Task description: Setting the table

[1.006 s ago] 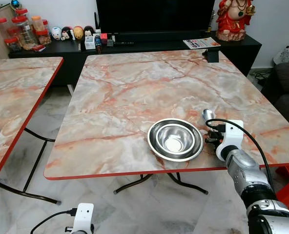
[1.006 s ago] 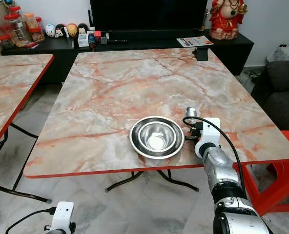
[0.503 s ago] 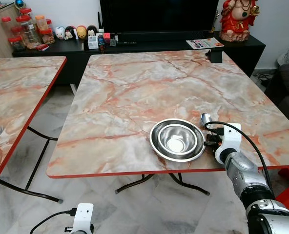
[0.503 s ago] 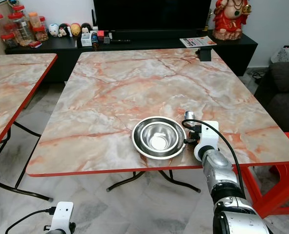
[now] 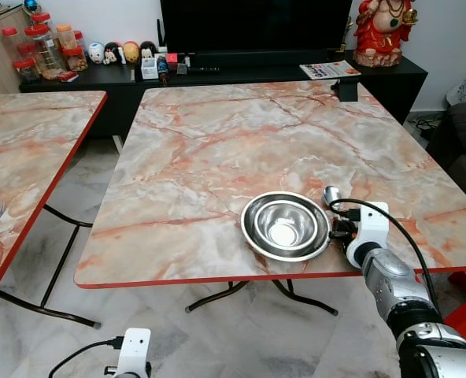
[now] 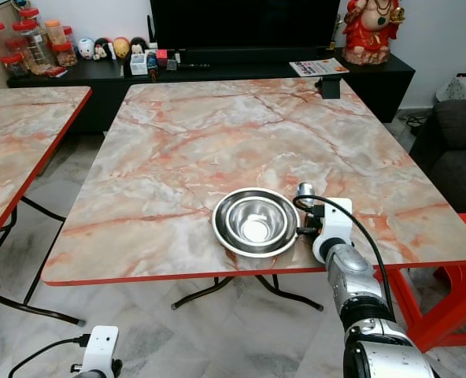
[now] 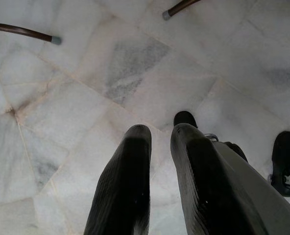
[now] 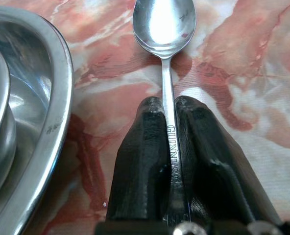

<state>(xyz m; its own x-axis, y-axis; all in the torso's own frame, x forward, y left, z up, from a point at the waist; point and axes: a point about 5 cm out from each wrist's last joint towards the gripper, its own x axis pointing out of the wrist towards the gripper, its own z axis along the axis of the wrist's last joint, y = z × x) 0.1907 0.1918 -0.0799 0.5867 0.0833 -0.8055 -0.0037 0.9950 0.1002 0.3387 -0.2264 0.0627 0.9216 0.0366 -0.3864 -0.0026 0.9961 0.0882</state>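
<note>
Pinching a slim steel spoon (image 8: 165, 29), right gripper (image 8: 168, 105) beside round nested metal bowls (image 5: 285, 225) on marble.

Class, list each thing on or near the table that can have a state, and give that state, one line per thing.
spoon: clamped by its handle, bowl facing up, just over the table
right gripper: shut on the spoon, right of the plate
steel bowl: upright, empty, sitting in the plate
steel plate: flat on the table
left gripper: hanging over the floor, fingers slightly apart, empty
</note>
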